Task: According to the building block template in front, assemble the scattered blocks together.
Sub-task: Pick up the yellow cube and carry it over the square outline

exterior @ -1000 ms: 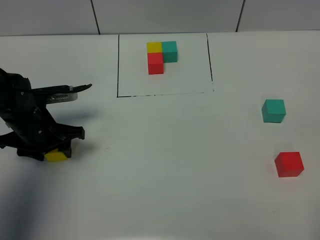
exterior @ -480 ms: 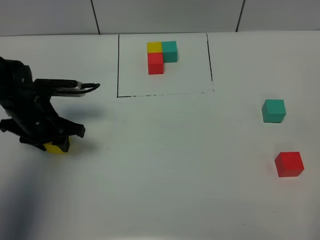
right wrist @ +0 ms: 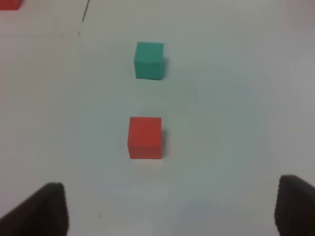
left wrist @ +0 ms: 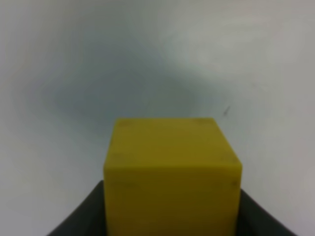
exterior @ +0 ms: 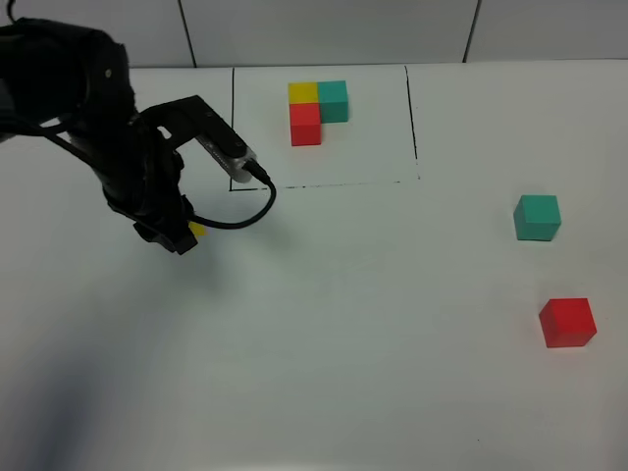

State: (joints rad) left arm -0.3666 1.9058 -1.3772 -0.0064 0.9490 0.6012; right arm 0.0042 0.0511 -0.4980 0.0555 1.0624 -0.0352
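Note:
The building block template sits inside the black drawn rectangle at the back middle: yellow and teal cubes joined, red below yellow. My left gripper is shut on the yellow cube, held above the table left of the frame; the cube fills the lower middle of the left wrist view. The loose teal cube and the loose red cube sit apart at the right. The right wrist view shows the teal cube and red cube ahead of my open right gripper, which is outside the high view.
The black frame line runs close to my left arm. A cable loops from the left wrist. The table's back edge meets a tiled wall.
My left arm has lifted the yellow cube from the table's left side and carried it up and to the right, toward the frame's lower left corner. The teal and red cubes have not moved.

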